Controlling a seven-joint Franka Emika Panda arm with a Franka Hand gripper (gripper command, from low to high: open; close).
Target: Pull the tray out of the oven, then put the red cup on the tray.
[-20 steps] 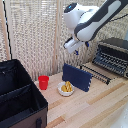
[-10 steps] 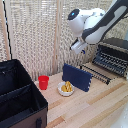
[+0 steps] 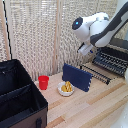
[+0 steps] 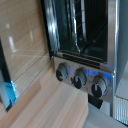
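Seen from the exterior view, my arm has swung toward the oven (image 3: 118, 52) over the last second, so my end effector (image 3: 85, 48) now hangs in the air at about one o'clock from the middle of the scene, above the wire stand (image 3: 95, 72) with its navy panel (image 3: 76, 77). My end effector is spread; it carries nothing that I can see. The tray (image 3: 111, 63) still sits inside the open oven at about three o'clock, its slats exposed. The red cup (image 3: 43, 82) stands upright on the wooden bench (image 3: 95, 107) at about nine o'clock, near the black fabric case (image 3: 17, 97) and beside the small white bowl (image 3: 65, 88) of yellow food. My wrist view faces the oven's glass door (image 4: 82, 27) and three control knobs (image 4: 80, 79). I judge the tray is still in, so the move toward it suggests that the cup comes later; it sits well apart from me.
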